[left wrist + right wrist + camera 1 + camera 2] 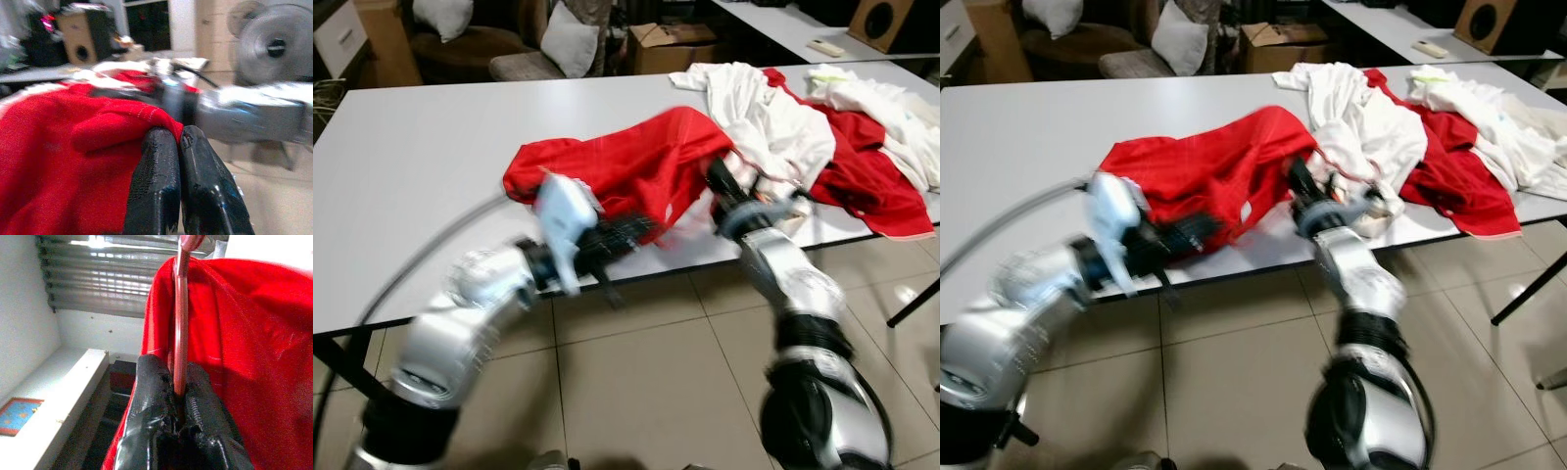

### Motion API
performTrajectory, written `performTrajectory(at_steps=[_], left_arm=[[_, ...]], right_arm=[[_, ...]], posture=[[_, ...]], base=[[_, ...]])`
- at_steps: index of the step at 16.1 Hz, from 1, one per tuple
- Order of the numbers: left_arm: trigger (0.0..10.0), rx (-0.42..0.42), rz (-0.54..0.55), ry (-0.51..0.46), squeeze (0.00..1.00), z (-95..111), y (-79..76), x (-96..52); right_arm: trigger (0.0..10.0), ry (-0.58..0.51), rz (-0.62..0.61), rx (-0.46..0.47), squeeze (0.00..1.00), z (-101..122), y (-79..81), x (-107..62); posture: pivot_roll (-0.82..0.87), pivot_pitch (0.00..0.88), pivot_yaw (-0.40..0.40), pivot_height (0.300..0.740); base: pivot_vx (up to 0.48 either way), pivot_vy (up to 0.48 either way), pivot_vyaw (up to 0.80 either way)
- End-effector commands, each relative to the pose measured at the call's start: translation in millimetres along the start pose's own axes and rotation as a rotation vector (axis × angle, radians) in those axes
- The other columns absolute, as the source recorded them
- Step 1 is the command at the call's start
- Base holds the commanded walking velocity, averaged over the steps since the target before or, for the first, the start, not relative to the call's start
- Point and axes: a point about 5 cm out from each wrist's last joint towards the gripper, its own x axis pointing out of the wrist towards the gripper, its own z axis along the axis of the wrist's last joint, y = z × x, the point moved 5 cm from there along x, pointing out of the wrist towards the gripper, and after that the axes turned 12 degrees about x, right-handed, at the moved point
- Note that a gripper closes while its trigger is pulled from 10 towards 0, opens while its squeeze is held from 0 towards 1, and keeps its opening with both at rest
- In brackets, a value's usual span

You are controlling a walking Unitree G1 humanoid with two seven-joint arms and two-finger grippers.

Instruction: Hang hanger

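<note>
A red shirt [626,162] lies on the white table [421,157] near its front edge. My left gripper [631,233] is at the shirt's lower hem; the left wrist view has its fingers [156,161] shut on a fold of the red cloth [73,161]. My right gripper [717,176] reaches under the shirt's right side. In the right wrist view its fingers [151,396] are shut on a thin red hanger rod [181,323], with the red fabric [244,357] draped over it. Part of the hanger is hidden by the cloth.
A heap of white and red clothes [842,127] covers the table's right part. Behind the table stand a cardboard box [671,44], a cushioned chair [548,49] and a second table [783,24]. Tiled floor [646,382] lies below my arms.
</note>
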Motion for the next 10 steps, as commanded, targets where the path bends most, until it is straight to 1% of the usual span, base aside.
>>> performTrajectory(at_steps=[1, 2, 3, 4, 5, 6, 7, 8, 9, 10], left_arm=[[0.0, 0.0, -0.028, 0.006, 0.0, 0.6, -5.9, 1.0], [0.0, -0.009, -0.053, 0.013, 0.0, 0.0, -11.1, 1.5], [0.0, -0.008, -0.085, 0.037, 0.0, -2.9, -16.5, 0.8], [0.0, -0.001, -0.1, 0.064, 0.0, -7.0, -19.0, -0.8], [0.0, 0.003, -0.095, 0.085, 0.0, -10.9, -18.8, -2.4], [0.0, 0.035, -0.051, 0.125, 0.0, -17.3, -12.0, -4.1], [0.0, 0.059, 0.019, 0.176, 0.0, -25.4, 0.0, -7.2], [0.0, 0.062, 0.05, 0.195, 0.0, -28.5, 5.3, -8.7], [0.0, 0.105, 0.19, 0.261, 0.0, -38.0, 31.8, -18.2], [0.0, 0.152, 0.33, 0.311, 0.0, -42.2, 58.3, -30.3]], right_arm=[[10.0, -0.046, -0.011, 0.01, 0.0, 5.8, -0.7, 3.0], [10.0, -0.051, -0.023, 0.017, 0.0, 1.4, -1.9, 8.0], [10.0, -0.056, -0.028, 0.044, 0.0, -4.3, -1.7, 14.2], [10.0, -0.061, -0.028, 0.059, 0.0, -6.5, -1.1, 16.6], [10.0, -0.06, -0.027, 0.063, 0.0, -9.6, 0.0, 19.3], [10.0, -0.065, -0.019, 0.088, 0.0, -11.8, 1.8, 22.7], [10.0, -0.072, -0.008, 0.12, 0.0, -12.2, 4.1, 25.2], [10.0, -0.075, -0.004, 0.133, 0.0, -12.0, 4.8, 25.8], [10.0, -0.086, 0.012, 0.164, 0.0, -9.0, 7.7, 26.6], [10.0, -0.094, 0.019, 0.179, 0.0, -5.9, 8.4, 26.6]], posture=[[-0.04, 0.0, -0.015, 0.74], [-0.04, 0.0, -0.017, 0.74], [-0.03, 0.0, -0.02, 0.74], [-0.03, 0.0, -0.02, 0.74], [-0.03, 0.0, -0.019, 0.74], [-0.03, 0.0, -0.026, 0.74], [-0.03, 0.0, -0.028, 0.74], [-0.03, 0.0, -0.028, 0.74], [-0.02, 0.0, -0.03, 0.74], [-0.02, 0.0, -0.033, 0.74]], base=[[0.0, 0.0, 0.0], [0.0, 0.0, 0.0], [0.0, 0.0, 0.0], [0.0, 0.0, 0.0], [0.0, 0.0, 0.0], [0.0, 0.0, 0.0], [0.0, 0.0, 0.0], [0.0, 0.0, 0.0], [0.0, 0.0, 0.0], [0.0, 0.0, 0.0]])
